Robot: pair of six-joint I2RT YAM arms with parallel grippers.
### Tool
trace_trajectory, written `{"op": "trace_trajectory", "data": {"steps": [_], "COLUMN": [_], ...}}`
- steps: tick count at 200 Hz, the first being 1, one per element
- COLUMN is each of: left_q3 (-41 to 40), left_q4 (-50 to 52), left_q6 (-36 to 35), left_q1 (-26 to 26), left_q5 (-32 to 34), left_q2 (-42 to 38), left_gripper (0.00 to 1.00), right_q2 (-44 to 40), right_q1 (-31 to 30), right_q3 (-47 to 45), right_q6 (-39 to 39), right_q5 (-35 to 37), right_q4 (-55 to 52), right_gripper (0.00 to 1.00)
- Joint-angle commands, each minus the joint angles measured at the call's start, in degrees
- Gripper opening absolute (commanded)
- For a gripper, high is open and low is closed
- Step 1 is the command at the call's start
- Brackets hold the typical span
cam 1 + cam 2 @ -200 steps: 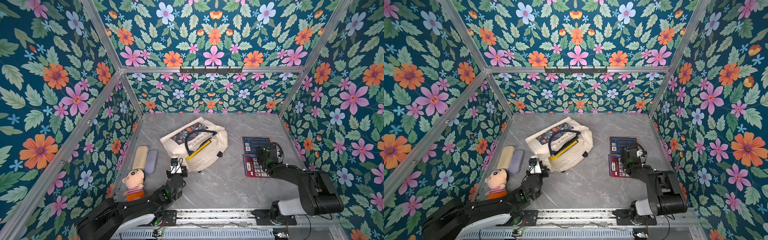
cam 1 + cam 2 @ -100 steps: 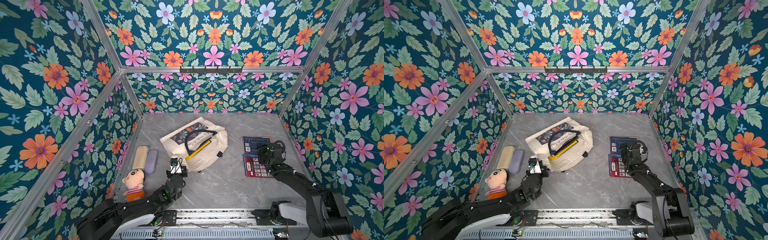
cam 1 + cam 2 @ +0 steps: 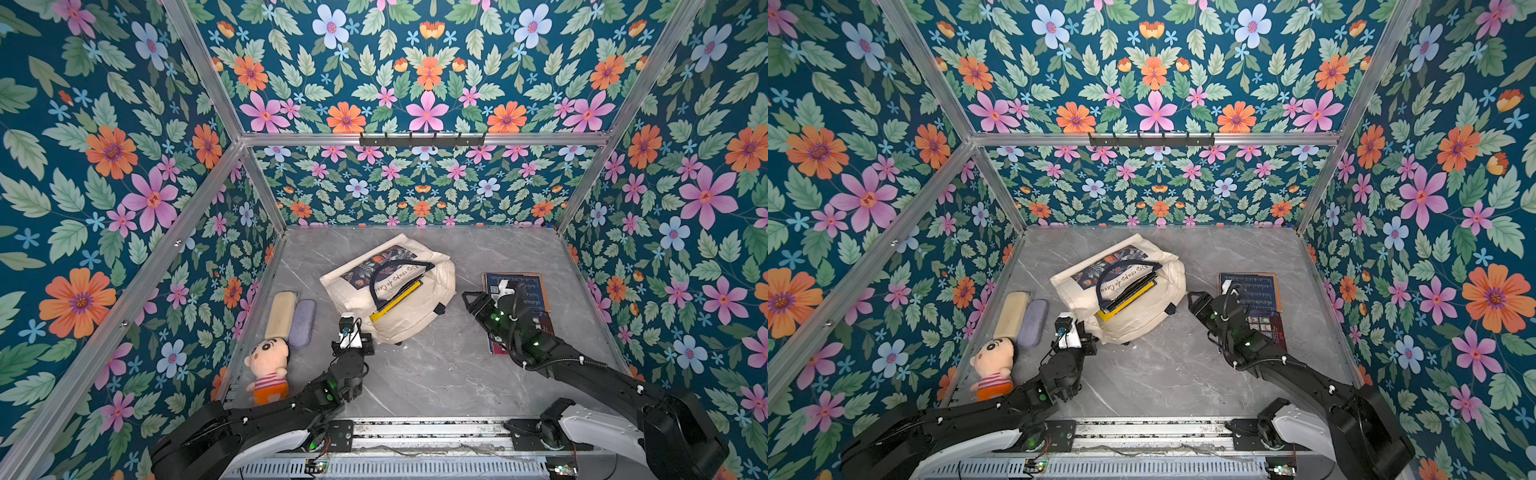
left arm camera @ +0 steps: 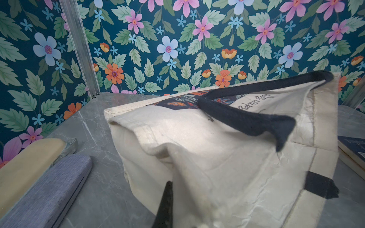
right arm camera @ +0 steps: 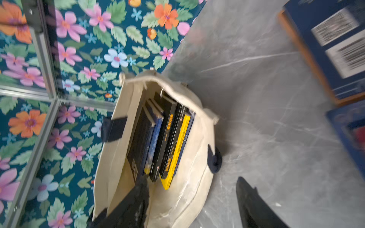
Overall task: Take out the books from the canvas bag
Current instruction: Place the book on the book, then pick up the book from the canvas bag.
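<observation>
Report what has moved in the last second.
The right gripper swung off the two flat books toward the open mouth of the cream canvas bag, jaws open and empty. Unchanged: left gripper shut on the bag's edge; bag and books as before.

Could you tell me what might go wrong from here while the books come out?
1. The left claw pinches only a fold of the canvas bag; a hard pull could slip it free or drag the bag.
2. The books inside sit packed together, so the open right claw might grab two or snag the dark handle.
3. The right arm passes close over the blue book already out and could nudge it.
</observation>
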State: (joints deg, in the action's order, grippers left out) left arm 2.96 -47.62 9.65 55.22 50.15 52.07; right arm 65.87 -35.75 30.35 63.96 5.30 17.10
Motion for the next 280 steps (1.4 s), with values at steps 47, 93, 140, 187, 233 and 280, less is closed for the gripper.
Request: {"op": "trace_trajectory", "data": {"steps": [47, 93, 140, 187, 233, 280], "left_q3": [-3.09, -3.74, -3.84, -3.84, -3.58, -3.58], "left_q4": [-9.07, -11.22, -11.97, -11.65, -11.55, -11.45], "left_q6": [-2.79, -3.45, -3.83, -4.02, -3.85, -3.87], "left_q1": [-0.03, -0.03, -0.03, -0.03, -0.03, -0.03], "left_q5": [-7.33, -11.84, -13.61, -13.47, -13.63, -13.87], "left_q2": [-3.34, -3.74, -3.48, -3.68, -3.03, -3.04], "left_gripper": [0.0, 0.0, 0.0, 0.0, 0.0, 0.0], "right_q2": [17.29, 28.52, 39.0, 45.16, 48.54, 50.61], "right_q1": [-11.14, -12.59, -12.55, -12.58, -12.5, -12.33], "right_q3": [8.94, 16.14, 24.22, 31.69, 35.97, 39.5], "right_q6": [-3.15, -0.89, 0.63, 0.41, -0.25, -0.41], "right_q5": [1.7, -0.33, -2.03, -2.38, -1.13, 0.22], "right_q4": [17.54, 21.26, 23.09, 21.49, 19.99, 17.09], "right_gripper": [0.67, 0.65, 0.6, 0.56, 0.52, 0.49]}}
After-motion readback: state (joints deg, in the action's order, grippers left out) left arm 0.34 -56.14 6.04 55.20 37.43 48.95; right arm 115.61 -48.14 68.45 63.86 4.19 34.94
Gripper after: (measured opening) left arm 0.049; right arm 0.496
